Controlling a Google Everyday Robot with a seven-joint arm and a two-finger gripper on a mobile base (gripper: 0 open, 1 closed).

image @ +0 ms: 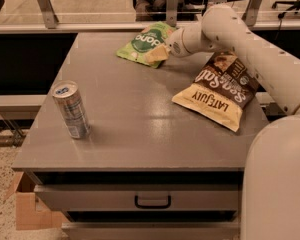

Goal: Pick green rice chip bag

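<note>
The camera view shows a grey desk with at least 2 drawers under its top. The upper drawer is shut, with 1 dark handle at its middle, so whatever is in it is hidden. On the floor at the desk's lower left corner stands 1 cardboard box; its inside cannot be seen from here. 1 silver drink can stands upright near the desk's left edge, top up, and whether it is opened cannot be told.

On the desk lie 3 things in all: that 1 can and 2 snack bags. The green rice chip bag lies flat at the far edge, about midway across, its dark round logo facing up. The larger brown-and-cream chip bag lies flat on the right side, well apart from the can and near the green one.

The 1 white arm reaches in from the right, crossing above the brown-and-cream bag's far end. Its hand is down at the green rice chip bag's right-hand near corner, overlapping the bag's edge, with the bag stretching away to the hand's left and beyond. Whether the hand is wide, narrow or gripping the bag cannot be told
</note>
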